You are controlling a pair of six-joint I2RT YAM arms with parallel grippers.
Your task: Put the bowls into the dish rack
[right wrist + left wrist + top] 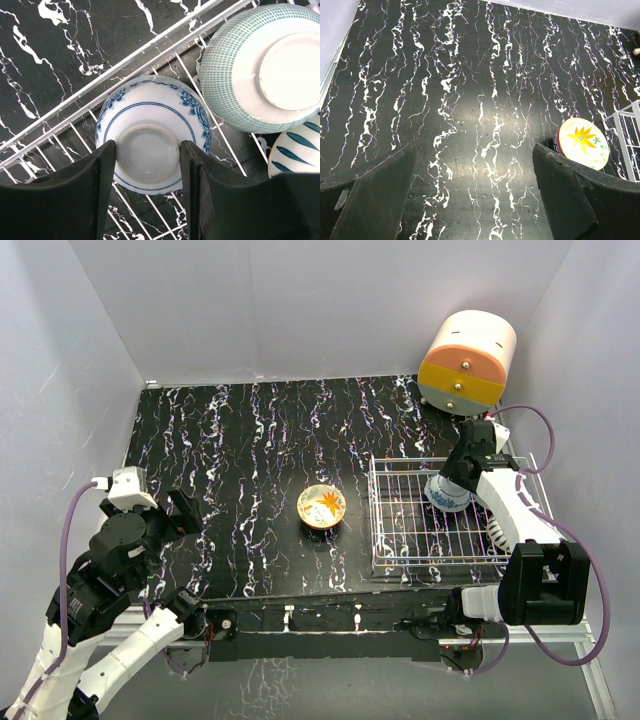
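The white wire dish rack (400, 530) sits at the right of the table. My right gripper (148, 150) reaches down into it, shut on the foot ring of an upside-down white bowl with blue flowers (150, 107); a finger presses each side of the foot. The same bowl (447, 497) shows under the right wrist from above. A bowl with an orange star inside (321, 505) stands upright on the table left of the rack. My left gripper (474, 150) hangs open over bare table, with the star bowl (582, 142) just past its right finger.
Two more upturned bowls lie in the rack: a green-checked one (235, 75) and a blue-striped one (295, 150). The rack's rim wires (125, 62) run close by the held bowl. A cream-and-orange round drawer unit (467, 360) stands at the back right. White walls enclose the table.
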